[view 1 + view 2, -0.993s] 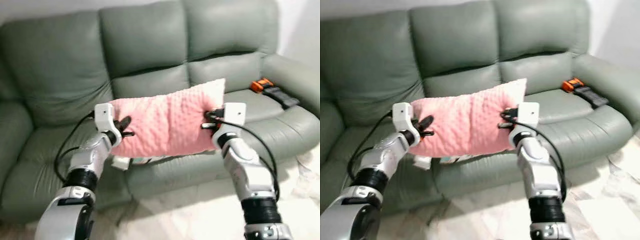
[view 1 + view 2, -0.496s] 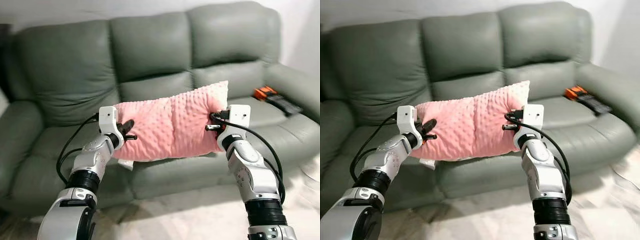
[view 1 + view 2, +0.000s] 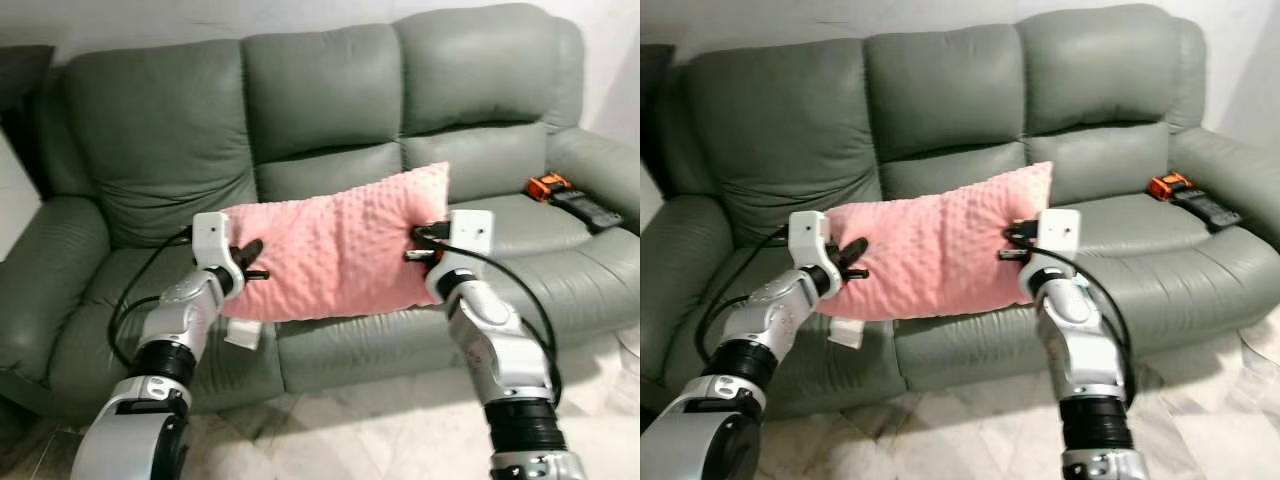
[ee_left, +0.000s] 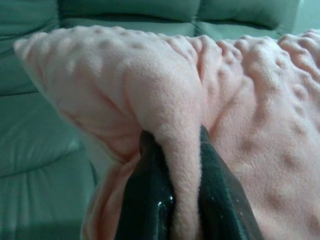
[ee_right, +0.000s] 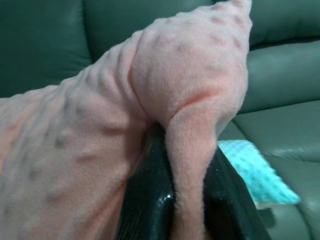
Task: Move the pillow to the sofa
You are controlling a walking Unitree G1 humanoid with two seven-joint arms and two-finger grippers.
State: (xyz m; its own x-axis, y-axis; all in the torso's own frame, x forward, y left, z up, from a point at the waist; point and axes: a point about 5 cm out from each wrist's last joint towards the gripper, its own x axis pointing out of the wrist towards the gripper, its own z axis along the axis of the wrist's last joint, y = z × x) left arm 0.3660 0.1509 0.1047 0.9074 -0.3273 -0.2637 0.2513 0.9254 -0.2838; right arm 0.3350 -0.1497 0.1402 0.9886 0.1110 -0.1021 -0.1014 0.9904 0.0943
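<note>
Pink pillow [image 3: 930, 255] held up between both end effectors, in front of green sofa [image 3: 940, 110].
Left end effector [image 3: 852, 258] clamps the pillow's left end, right end effector [image 3: 1011, 243] clamps its right end; pillow is off the seat, right corner tilted higher. Orange-and-black object [image 3: 1185, 196] lies on the right seat cushion near the armrest. Pale tiled floor [image 3: 1200, 420] below.
</note>
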